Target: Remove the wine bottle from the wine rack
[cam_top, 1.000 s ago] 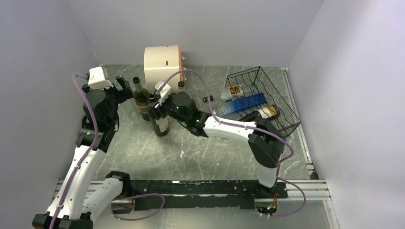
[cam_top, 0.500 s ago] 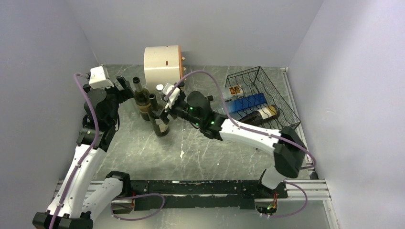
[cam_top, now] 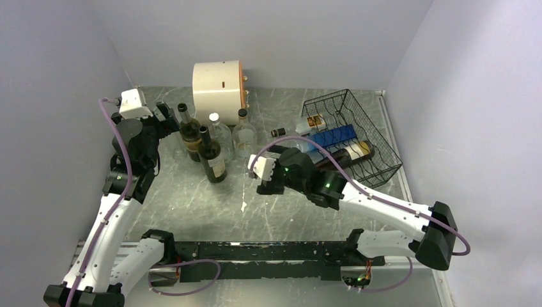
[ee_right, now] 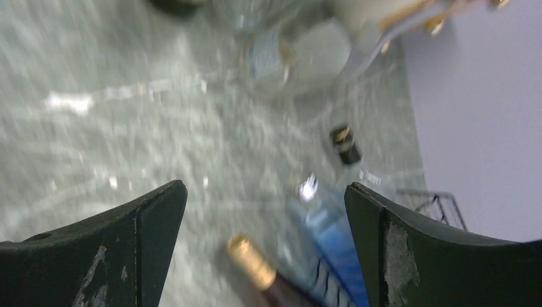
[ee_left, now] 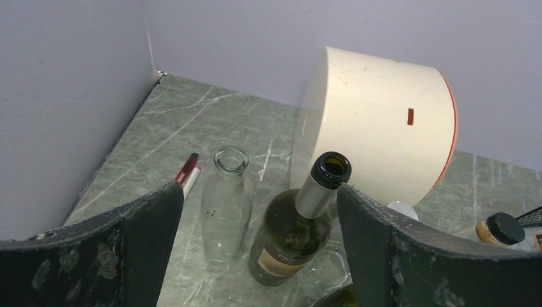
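The black wire wine rack (cam_top: 374,144) stands at the back right. A dark wine bottle (cam_top: 350,151) lies in it beside a blue bottle (cam_top: 327,137). The blurred right wrist view shows that wine bottle's gold-capped neck (ee_right: 252,259) and the blue bottle (ee_right: 329,233) below open jaws. My right gripper (cam_top: 266,182) (ee_right: 265,187) hangs open and empty over the middle of the table, left of the rack. At the left, my left gripper (cam_top: 167,118) (ee_left: 259,187) is open and holds nothing. It hangs just left of an upright green wine bottle (ee_left: 300,224).
Two dark wine bottles (cam_top: 189,131) (cam_top: 213,160) and two clear bottles (cam_top: 220,131) (cam_top: 243,137) stand left of centre. A cream drum (cam_top: 217,83) lies behind them. A small black-capped bottle (cam_top: 279,132) lies by the rack's mouth. Grey walls close in on three sides.
My right gripper opened off the neck of the front dark bottle, which stays upright. It then pulled back to the right and nearer. The left arm has not moved.
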Tool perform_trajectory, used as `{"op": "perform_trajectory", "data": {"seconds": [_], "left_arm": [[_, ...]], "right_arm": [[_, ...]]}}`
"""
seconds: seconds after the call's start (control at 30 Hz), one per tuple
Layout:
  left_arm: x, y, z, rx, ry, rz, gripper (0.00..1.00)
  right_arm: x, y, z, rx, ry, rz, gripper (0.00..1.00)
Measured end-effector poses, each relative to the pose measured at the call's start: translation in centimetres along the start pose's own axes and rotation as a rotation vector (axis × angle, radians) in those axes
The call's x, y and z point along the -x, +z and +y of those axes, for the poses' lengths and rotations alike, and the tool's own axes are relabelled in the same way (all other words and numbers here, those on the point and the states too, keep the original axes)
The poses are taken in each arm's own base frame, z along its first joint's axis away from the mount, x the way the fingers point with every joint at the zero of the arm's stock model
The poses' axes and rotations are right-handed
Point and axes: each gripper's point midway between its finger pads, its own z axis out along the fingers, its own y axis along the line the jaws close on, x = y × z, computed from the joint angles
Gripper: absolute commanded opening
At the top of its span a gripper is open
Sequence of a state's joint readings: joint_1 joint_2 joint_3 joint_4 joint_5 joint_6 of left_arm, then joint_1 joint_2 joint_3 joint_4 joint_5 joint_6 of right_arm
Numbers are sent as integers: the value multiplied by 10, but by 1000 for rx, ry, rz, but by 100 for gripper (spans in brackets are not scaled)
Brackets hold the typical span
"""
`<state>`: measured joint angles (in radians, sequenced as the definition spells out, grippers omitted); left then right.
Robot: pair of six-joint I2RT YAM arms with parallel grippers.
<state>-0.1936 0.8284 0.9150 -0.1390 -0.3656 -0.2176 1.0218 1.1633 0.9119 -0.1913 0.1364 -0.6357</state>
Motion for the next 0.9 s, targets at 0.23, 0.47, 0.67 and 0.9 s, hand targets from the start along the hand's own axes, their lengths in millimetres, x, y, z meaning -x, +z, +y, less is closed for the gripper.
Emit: {"op": "perform_trajectory", "data": {"seconds": [0.23,0.47,0.67,0.9], "left_arm": [[0,0,-2,-11,-3,2,93],[0,-1,-4,-17,-4,0,93],[2,-4,-6,-28,-7,-5,93],[5,-7,-8,-36,-11,-15,93]], "right_arm": [[-95,-25,17,22,-143,387,100],[-160,-30,30,58,-253,652,100],[-196,-27,35,48,-324,791,94],[-216,-14,32,-51,-338,845,90]]}}
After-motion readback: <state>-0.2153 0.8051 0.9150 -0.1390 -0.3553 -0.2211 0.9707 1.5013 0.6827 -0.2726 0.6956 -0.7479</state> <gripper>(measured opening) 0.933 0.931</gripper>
